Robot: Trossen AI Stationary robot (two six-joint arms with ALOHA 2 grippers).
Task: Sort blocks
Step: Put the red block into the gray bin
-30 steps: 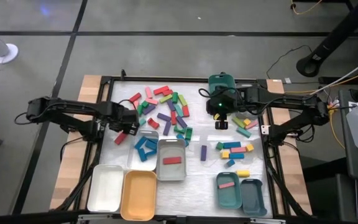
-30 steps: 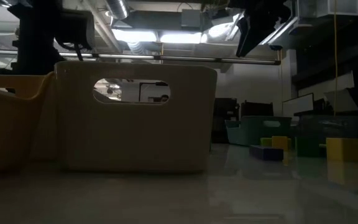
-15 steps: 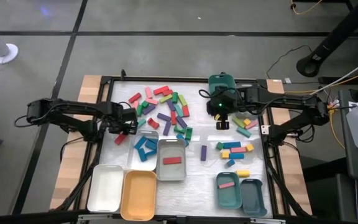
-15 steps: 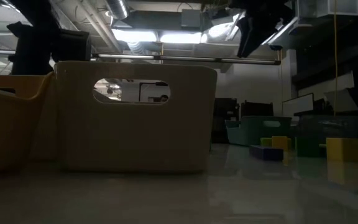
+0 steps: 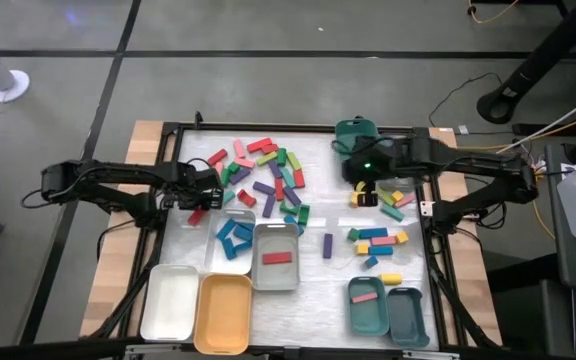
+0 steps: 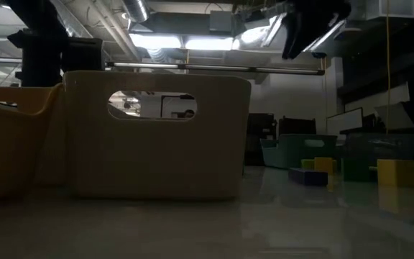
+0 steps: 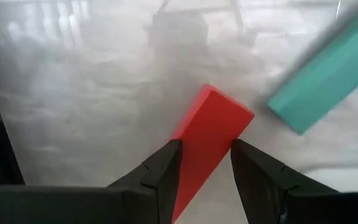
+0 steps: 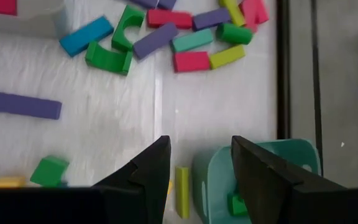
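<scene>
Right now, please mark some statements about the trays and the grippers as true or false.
1. The grey tray holds a red block. True.
2. The orange tray holds blue blocks. False: nothing shows in it.
3. The right gripper holds a purple block. False: it is open and holds nothing.
4. The left gripper is at a loose red block on the table. True.
</scene>
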